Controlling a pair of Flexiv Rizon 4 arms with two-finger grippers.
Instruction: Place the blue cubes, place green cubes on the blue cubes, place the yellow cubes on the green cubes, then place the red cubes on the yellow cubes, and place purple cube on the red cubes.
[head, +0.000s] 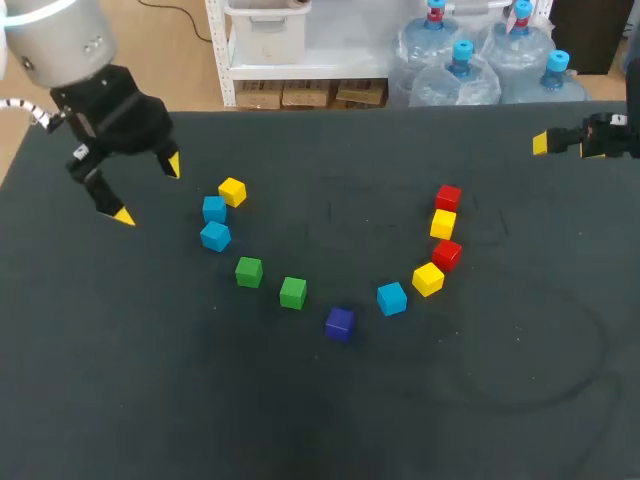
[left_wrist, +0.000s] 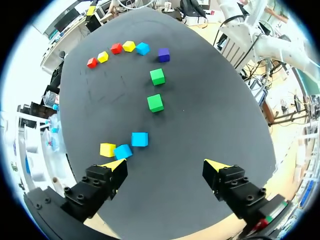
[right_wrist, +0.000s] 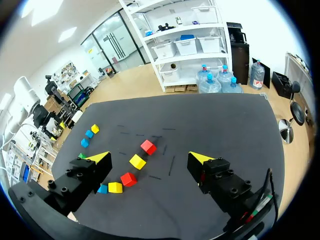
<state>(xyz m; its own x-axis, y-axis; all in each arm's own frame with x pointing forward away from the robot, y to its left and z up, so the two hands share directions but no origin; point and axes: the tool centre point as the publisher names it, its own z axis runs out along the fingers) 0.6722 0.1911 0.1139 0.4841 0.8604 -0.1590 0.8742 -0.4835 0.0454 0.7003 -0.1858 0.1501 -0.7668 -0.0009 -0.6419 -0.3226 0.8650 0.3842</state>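
Note:
The cubes lie in a loose arc on the dark table (head: 330, 420). At its left end are a yellow cube (head: 232, 191) and two blue cubes (head: 214, 208) (head: 215, 236). Two green cubes (head: 249, 271) (head: 293, 292) and the purple cube (head: 340, 322) follow. On the right are a third blue cube (head: 392, 298), two yellow cubes (head: 428, 278) (head: 443, 224) and two red cubes (head: 447, 254) (head: 448, 197). My left gripper (head: 148, 190) (left_wrist: 166, 166) hangs open and empty, left of the blue pair (left_wrist: 123, 151). My right gripper (head: 567, 145) (right_wrist: 149, 159) is open and empty at the far right, well off the red cube (right_wrist: 147, 146).
The table mat's near part, short of the cubes, holds nothing but faint chalk marks (head: 560, 350). The table's back edge (head: 400, 108) runs close behind both grippers.

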